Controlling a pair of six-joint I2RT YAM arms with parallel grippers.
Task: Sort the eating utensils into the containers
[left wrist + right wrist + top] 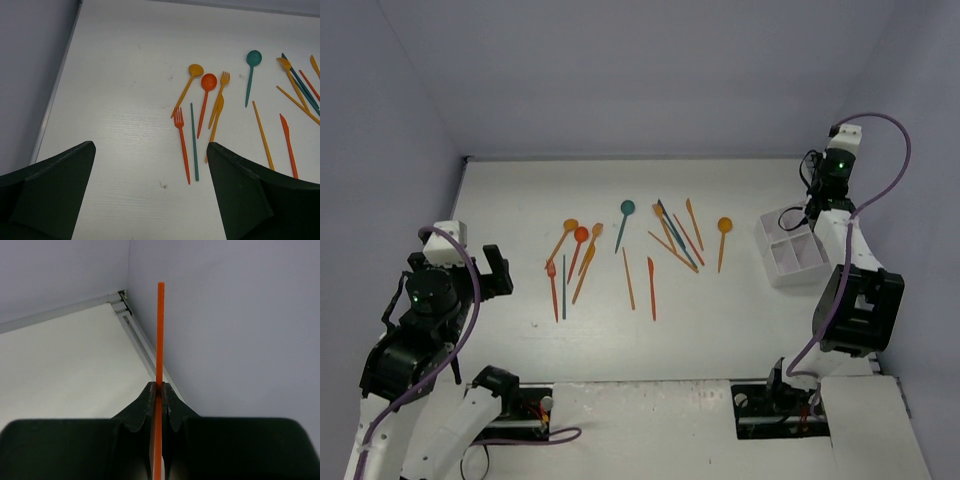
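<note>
Several orange, red-orange and teal utensils [620,250] lie scattered across the middle of the table. The white organizer [790,262] stands at the right. My right gripper [159,387] is shut on a red-orange utensil [160,330], whose thin handle sticks straight out past the fingertips. In the top view it is held up by the organizer's far side [817,200]. My left gripper [150,150] is open and empty, above bare table left of a red-orange fork [183,145] and a teal utensil [193,140]. It also shows in the top view [488,272].
Purple-grey walls close in the table on the left, back and right. A metal rail [142,342] runs along the right edge to the back corner. Both arm bases sit at the near edge [640,410].
</note>
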